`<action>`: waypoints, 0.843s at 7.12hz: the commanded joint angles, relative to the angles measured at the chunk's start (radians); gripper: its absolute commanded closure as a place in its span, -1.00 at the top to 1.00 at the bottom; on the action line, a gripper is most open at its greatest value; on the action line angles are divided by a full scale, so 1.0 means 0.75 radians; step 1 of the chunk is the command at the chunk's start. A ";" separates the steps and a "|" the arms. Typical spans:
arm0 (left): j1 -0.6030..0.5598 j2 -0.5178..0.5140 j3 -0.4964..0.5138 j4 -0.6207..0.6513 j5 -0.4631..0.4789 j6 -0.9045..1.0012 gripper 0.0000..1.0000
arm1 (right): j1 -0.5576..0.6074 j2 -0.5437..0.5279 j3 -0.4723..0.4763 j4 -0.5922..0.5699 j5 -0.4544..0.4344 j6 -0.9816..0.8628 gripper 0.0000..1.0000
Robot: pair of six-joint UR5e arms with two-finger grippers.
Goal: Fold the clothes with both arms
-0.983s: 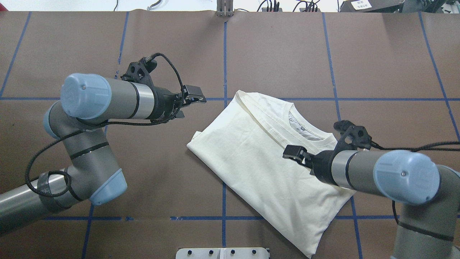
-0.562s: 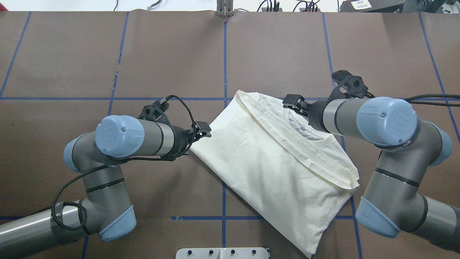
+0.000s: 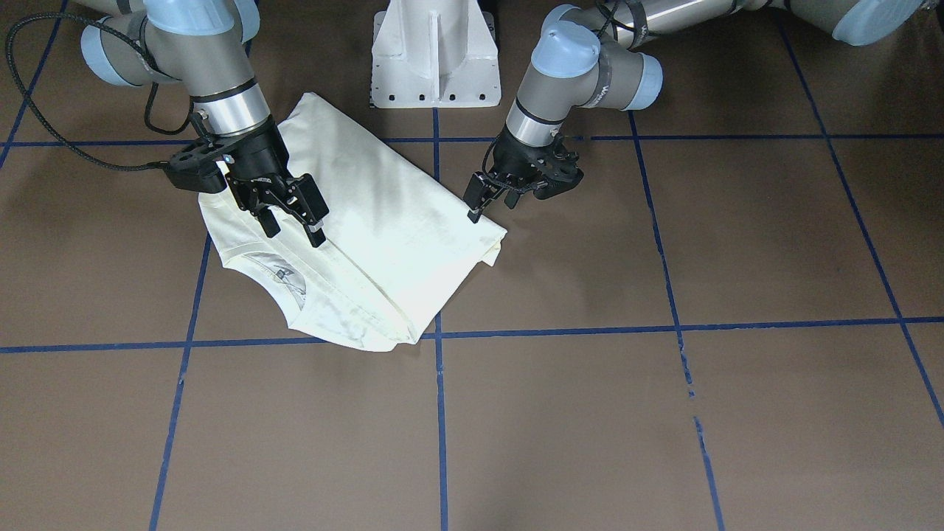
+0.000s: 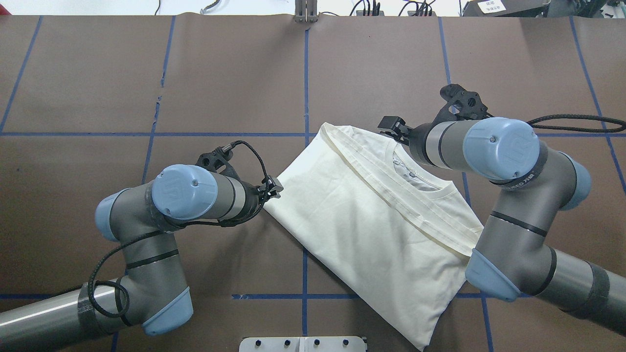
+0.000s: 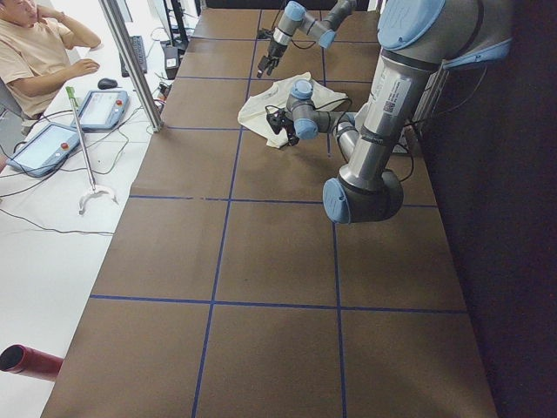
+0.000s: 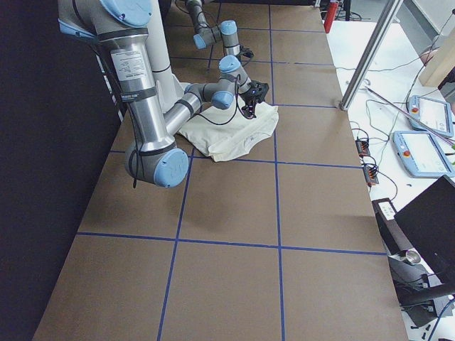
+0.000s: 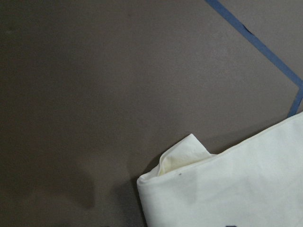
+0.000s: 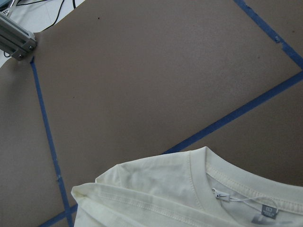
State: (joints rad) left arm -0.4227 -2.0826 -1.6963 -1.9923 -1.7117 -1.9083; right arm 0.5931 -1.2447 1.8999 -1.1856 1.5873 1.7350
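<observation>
The cream-white shirt lies folded and slanted on the brown table, collar and neck label up; its print is hidden. It also shows in the overhead view. My left gripper hangs open and empty just above the shirt's folded side corner; from overhead it sits at the shirt's left edge. My right gripper is open and empty over the collar end, at the shirt's far edge in the overhead view. The right wrist view shows the collar below it.
The white pedestal base stands at the robot's side of the table. Blue tape lines grid the brown table. An operator sits at a side desk with teach pendants.
My left arm came toward the robot and lowered to the shirt's left corner. My right arm swung from over the shirt's middle to its far collar edge.
</observation>
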 commanded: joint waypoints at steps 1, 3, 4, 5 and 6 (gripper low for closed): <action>0.001 -0.007 0.038 0.000 0.004 0.010 0.56 | 0.001 0.001 -0.007 0.004 0.003 -0.004 1.00; 0.001 -0.017 0.049 0.000 0.030 0.010 -0.46 | 0.001 0.001 -0.015 0.004 0.005 -0.004 1.00; 0.001 -0.021 0.079 -0.005 0.032 0.012 -0.79 | 0.001 0.001 -0.017 0.004 0.005 -0.004 1.00; 0.001 -0.029 0.083 0.002 0.040 0.014 -1.00 | 0.001 0.001 -0.024 0.004 0.005 -0.004 1.00; -0.015 -0.027 0.081 0.004 0.043 0.016 -1.00 | -0.001 0.001 -0.026 0.004 0.005 -0.002 1.00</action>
State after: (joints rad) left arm -0.4247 -2.1018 -1.6377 -1.9920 -1.6834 -1.8978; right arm 0.5934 -1.2441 1.8835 -1.1827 1.5907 1.7322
